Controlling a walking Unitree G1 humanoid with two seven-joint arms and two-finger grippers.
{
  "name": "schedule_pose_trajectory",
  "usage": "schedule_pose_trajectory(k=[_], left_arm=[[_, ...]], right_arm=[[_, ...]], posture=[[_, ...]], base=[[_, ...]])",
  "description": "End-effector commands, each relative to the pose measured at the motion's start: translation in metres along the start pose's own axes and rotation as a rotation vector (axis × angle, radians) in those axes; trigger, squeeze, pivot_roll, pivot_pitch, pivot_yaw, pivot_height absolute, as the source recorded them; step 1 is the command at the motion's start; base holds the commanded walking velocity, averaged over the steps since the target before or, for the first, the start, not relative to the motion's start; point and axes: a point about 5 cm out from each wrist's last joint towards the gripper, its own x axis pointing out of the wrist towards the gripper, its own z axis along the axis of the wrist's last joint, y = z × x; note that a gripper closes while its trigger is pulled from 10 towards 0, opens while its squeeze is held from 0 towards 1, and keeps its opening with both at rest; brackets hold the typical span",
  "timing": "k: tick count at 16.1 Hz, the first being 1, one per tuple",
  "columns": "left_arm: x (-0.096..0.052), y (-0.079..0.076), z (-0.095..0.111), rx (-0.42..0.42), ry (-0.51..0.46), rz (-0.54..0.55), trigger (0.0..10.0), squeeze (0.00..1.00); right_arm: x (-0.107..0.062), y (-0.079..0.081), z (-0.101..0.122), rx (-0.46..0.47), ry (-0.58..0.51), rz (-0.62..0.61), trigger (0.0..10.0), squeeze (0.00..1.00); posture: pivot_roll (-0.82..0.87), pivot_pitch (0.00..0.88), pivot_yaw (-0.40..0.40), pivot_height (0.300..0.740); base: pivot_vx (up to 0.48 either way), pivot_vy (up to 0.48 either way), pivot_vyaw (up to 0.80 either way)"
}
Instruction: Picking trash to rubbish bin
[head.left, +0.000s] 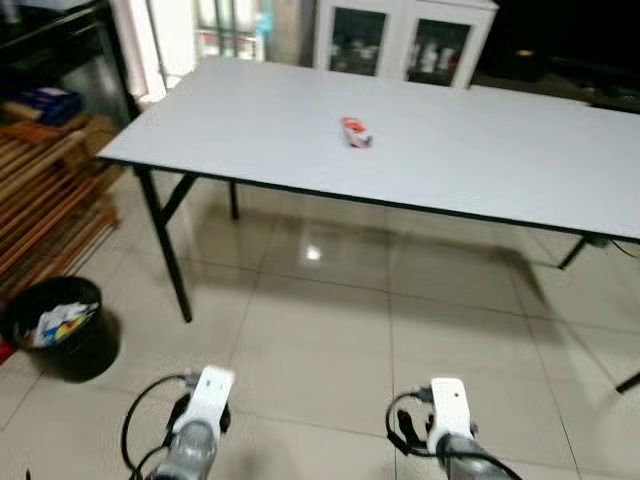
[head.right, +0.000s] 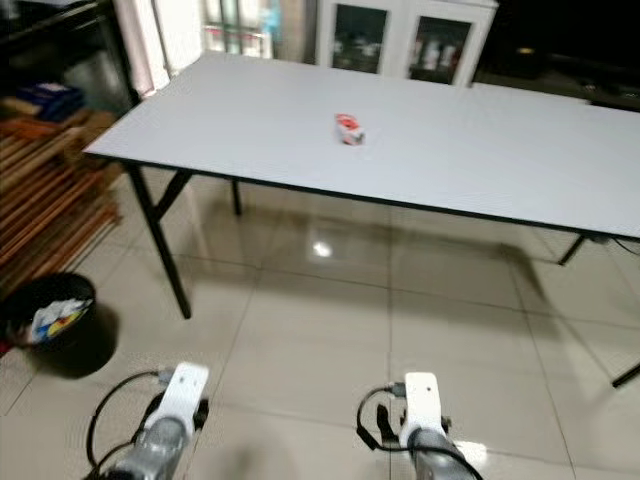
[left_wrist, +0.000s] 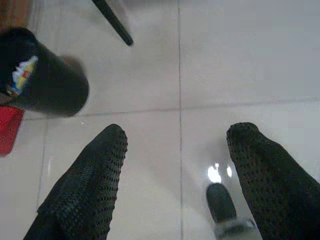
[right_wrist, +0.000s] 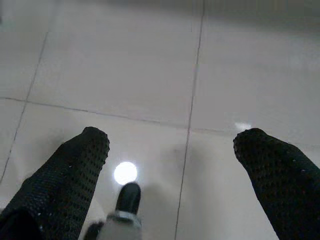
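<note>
A small red and white piece of trash (head.left: 356, 132) lies alone near the middle of the white counter (head.left: 480, 150), well back from its front edge. On the tiled floor (head.left: 330, 340), off the counter's left corner, stands a black bin (head.left: 62, 327) with scraps in it. The left gripper (left_wrist: 175, 145) and right gripper (right_wrist: 172, 150) hang low over the tiles, fingers spread apart, holding nothing.

A small red-and-white piece of trash (head.right: 349, 129) lies on the grey folding table (head.right: 480, 150). To the left, on the tiled floor (head.right: 330, 320), a black rubbish bin (head.right: 55, 325) holds litter. Both arms hang low; a white cabinet (head.right: 405, 40) stands behind.
</note>
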Motion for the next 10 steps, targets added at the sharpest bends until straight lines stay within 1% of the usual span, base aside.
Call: schedule_pose_trajectory(k=[1, 2, 3, 4, 5, 6, 7, 8, 9, 10], left_arm=[[0.006, 0.010, 0.035, 0.012, -0.142, 0.036, 10.0, 0.00], [0.006, 0.012, 0.044, 0.017, -0.178, 0.045, 10.0, 0.00], [0.007, 0.019, 0.070, 0.002, -0.275, 0.070, 10.0, 0.00], [0.007, 0.021, 0.080, -0.006, -0.312, 0.078, 10.0, 0.00], [0.006, 0.026, 0.099, -0.027, -0.387, 0.096, 10.0, 0.00], [0.001, 0.034, 0.133, -0.070, -0.521, 0.110, 10.0, 0.00], [-0.006, 0.037, 0.157, -0.117, -0.626, 0.096, 10.0, 0.00], [-0.010, 0.038, 0.167, -0.122, -0.674, 0.093, 10.0, 0.00], [-0.019, 0.041, 0.190, -0.140, -0.767, 0.097, 10.0, 0.00], [-0.032, 0.047, 0.216, -0.162, -0.879, 0.106, 10.0, 0.00]], right_arm=[[0.004, -0.001, 0.032, 0.002, -0.136, 0.000, 10.0, 0.00], [0.005, -0.002, 0.042, 0.001, -0.176, 0.001, 10.0, 0.00], [0.005, -0.005, 0.072, -0.005, -0.298, -0.015, 10.0, 0.00], [0.005, -0.006, 0.083, -0.016, -0.346, -0.032, 10.0, 0.00], [0.002, -0.006, 0.110, -0.005, -0.460, -0.033, 10.0, 0.00], [-0.008, -0.003, 0.153, -0.002, -0.649, -0.022, 10.0, 0.00], [-0.015, -0.002, 0.178, -0.007, -0.749, -0.026, 10.0, 0.00], [-0.019, -0.001, 0.187, -0.005, -0.787, -0.030, 10.0, 0.00], [-0.029, 0.001, 0.208, 0.004, -0.877, -0.029, 10.0, 0.00], [-0.042, 0.003, 0.232, 0.016, -0.977, -0.032, 10.0, 0.00]], posture=[[-0.05, 0.000, -0.097, 0.740], [-0.05, 0.000, -0.097, 0.740], [-0.06, 0.000, -0.098, 0.740], [-0.06, 0.000, -0.097, 0.740], [-0.06, 0.000, -0.096, 0.740], [-0.06, 0.000, -0.095, 0.740], [-0.06, 0.000, -0.097, 0.740], [-0.06, 0.000, -0.097, 0.740], [-0.06, 0.000, -0.099, 0.740], [-0.06, 0.000, -0.100, 0.740]], base=[[0.000, 0.000, 0.00], [0.000, 0.000, 0.00], [0.000, 0.000, 0.00], [0.000, 0.000, 0.00], [0.000, 0.000, 0.00], [0.000, 0.000, 0.00], [0.000, 0.000, 0.00], [0.000, 0.000, 0.00], [0.000, 0.000, 0.00], [0.000, 0.000, 0.00]])
